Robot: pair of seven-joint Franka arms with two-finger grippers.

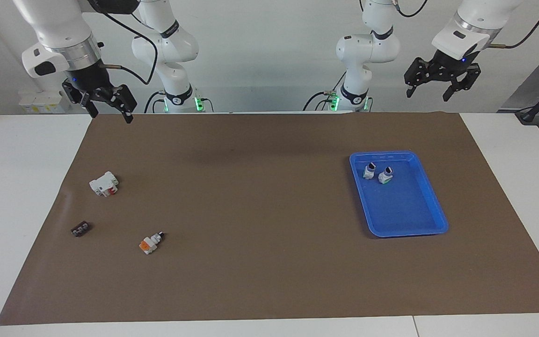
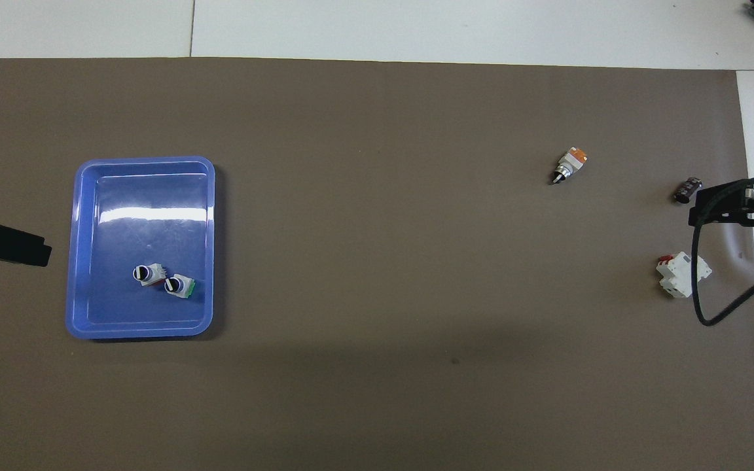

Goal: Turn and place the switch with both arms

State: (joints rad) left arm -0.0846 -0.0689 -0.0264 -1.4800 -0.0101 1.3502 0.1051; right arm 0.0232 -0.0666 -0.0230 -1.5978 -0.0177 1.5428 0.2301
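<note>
The switch lies on its side on the brown mat toward the right arm's end. Its orange face is up and its black knob points toward the robots. It also shows in the overhead view. My right gripper is open and empty, held high over the right arm's end of the table, well apart from the switch. My left gripper is open and empty, held high over the left arm's end, and waits.
A blue tray toward the left arm's end holds two similar switches. A larger white block with red parts and a small black cylinder lie near the switch.
</note>
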